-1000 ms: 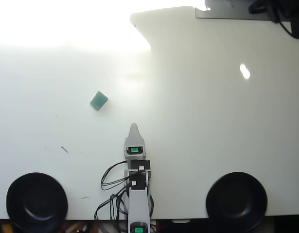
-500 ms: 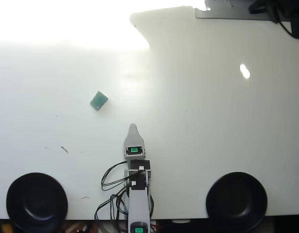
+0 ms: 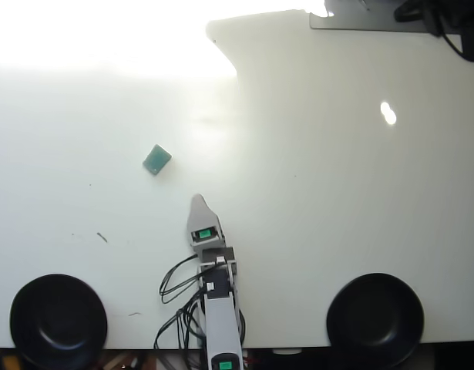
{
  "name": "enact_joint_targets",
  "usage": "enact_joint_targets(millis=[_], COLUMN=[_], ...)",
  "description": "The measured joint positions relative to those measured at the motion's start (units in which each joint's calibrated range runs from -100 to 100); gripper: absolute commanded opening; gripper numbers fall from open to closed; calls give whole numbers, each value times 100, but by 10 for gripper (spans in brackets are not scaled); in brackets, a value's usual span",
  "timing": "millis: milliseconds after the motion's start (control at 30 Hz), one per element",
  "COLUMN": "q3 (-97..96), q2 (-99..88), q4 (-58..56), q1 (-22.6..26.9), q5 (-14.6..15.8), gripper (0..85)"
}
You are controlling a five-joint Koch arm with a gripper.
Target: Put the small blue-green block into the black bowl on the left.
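Blue-green block (image 3: 156,159) on table, up-left of gripper (image 3: 199,202), apart.

White table (image 3: 337,193); second black bowl (image 3: 373,318) at its lower right edge

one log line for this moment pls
phase: pre-grasp | pincer: state unclear, holding nothing, short of block | blue-green block: on table, untouched | left black bowl: empty | right black bowl: empty

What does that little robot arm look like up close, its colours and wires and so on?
In the overhead view, the arm is slim, built from white and pale grey blocks with dark joints and small green patches. Its gripper ends in a pale pointed tip. Thin black cables loop beside its base.
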Motion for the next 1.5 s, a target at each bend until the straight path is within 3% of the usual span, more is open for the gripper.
enact_joint_targets(millis=[300, 1133, 1500], q3=[1191, 4820, 5060], q2=[543, 7172, 7702], q4=[-527, -362, -354], q1=[454, 1006, 1084], q5=[-147, -269, -327], gripper=[479, 472, 421])
